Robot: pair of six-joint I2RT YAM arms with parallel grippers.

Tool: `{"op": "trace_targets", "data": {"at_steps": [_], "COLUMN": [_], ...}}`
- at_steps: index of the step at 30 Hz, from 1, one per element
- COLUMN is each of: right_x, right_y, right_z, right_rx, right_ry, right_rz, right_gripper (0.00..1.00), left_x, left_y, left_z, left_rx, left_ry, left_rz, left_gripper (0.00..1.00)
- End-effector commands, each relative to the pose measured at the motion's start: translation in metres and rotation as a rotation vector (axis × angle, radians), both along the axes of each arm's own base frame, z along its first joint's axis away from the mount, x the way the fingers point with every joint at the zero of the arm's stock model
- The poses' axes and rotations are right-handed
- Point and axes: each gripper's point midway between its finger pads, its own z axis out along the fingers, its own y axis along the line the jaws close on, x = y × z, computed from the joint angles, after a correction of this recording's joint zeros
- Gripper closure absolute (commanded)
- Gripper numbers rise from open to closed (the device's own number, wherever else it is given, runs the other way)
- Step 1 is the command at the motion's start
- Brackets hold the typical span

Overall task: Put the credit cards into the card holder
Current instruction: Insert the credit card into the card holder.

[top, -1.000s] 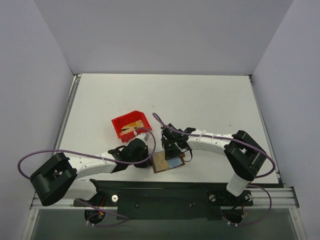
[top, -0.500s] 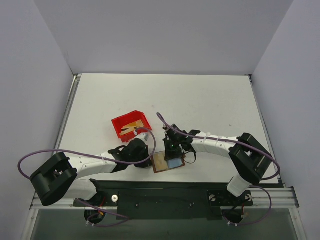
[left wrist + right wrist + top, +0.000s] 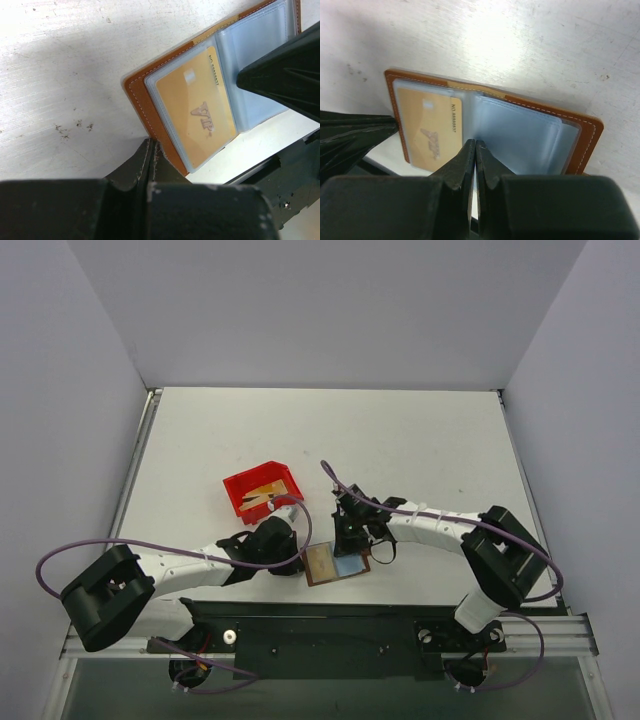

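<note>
**Card holder open on the worktop, one card pocketed, more waiting in the bin**

The card holder [image 3: 337, 565] lies spread flat at the near edge of the worktop [image 3: 400, 440], between my two arms, with its brown cover down and its pale blue pocket panels facing up. One gold credit card [image 3: 197, 110] sits fully inside the clear pocket on the holder's left half. The pocket on the right half [image 3: 520, 135] looks empty.

My left jaws are pressed together. Their tips touch the middle of the holder's left edge, and I judge they pin that edge down; whether they nip the leather edge cannot be told. My right jaws are also pressed together and hold nothing. Their tips come down on the holder's middle fold, just beside the inner edge of the pocketed card.

Beyond the holder and to its left, well apart from it, stands a red bin [image 3: 262, 490] with further credit cards [image 3: 265, 492] inside. Their count cannot be read from above.

Judged progress: the task is begun but far from finished. One card is stowed, and the cards in the bin have yet to be fetched and slid into the holder's free pockets.
</note>
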Motion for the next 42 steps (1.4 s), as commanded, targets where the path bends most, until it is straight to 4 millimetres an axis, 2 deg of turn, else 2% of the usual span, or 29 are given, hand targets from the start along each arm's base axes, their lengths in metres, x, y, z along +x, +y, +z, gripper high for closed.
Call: {"op": "trace_targets", "data": {"at_steps": [1,10,16,20,22,26,30,33,35,42], "right_x": [-0.004,-0.013,-0.018,-0.017,-0.011,0.001,0.011,0.015,0.014,0.008], "right_y": [0.000,0.009,0.023,0.027,0.020,0.002,-0.028,-0.055,-0.066,-0.079], "right_z": [-0.008,-0.015,-0.008,0.007,0.015,0.041,0.053,0.054,0.052,0.038], "right_rx": [-0.036,-0.045,0.034,0.070,0.047,-0.015,-0.148,-0.262,-0.316,-0.391], "right_ry": [0.025,0.050,0.065,0.029,-0.017,-0.120,-0.190,-0.215,-0.208,-0.173], "right_rz": [0.030,0.069,0.105,0.124,0.108,0.081,0.020,-0.045,-0.066,-0.098], "right_gripper": [1.00,1.00,1.00,1.00,0.98,0.79,0.63,0.56,0.50,0.46], "left_x": [0.001,0.001,0.002,0.002,0.002,0.003,0.003,0.004,0.004,0.006], "left_y": [0.005,0.004,0.002,0.003,0.003,0.001,0.001,0.001,0.000,-0.002], "left_z": [-0.006,-0.007,-0.006,-0.007,-0.006,-0.005,-0.005,-0.003,-0.003,-0.003], "left_rx": [0.047,0.049,0.048,0.051,0.052,0.048,0.050,0.048,0.049,0.050], "left_ry": [0.003,0.003,0.002,0.003,0.002,0.001,-0.003,-0.006,-0.007,-0.006], "left_rz": [0.006,0.003,0.000,-0.001,0.000,-0.004,-0.006,-0.005,-0.006,-0.014], "left_gripper": [1.00,1.00,1.00,1.00,1.00,1.00,1.00,1.00,1.00,1.00]}}
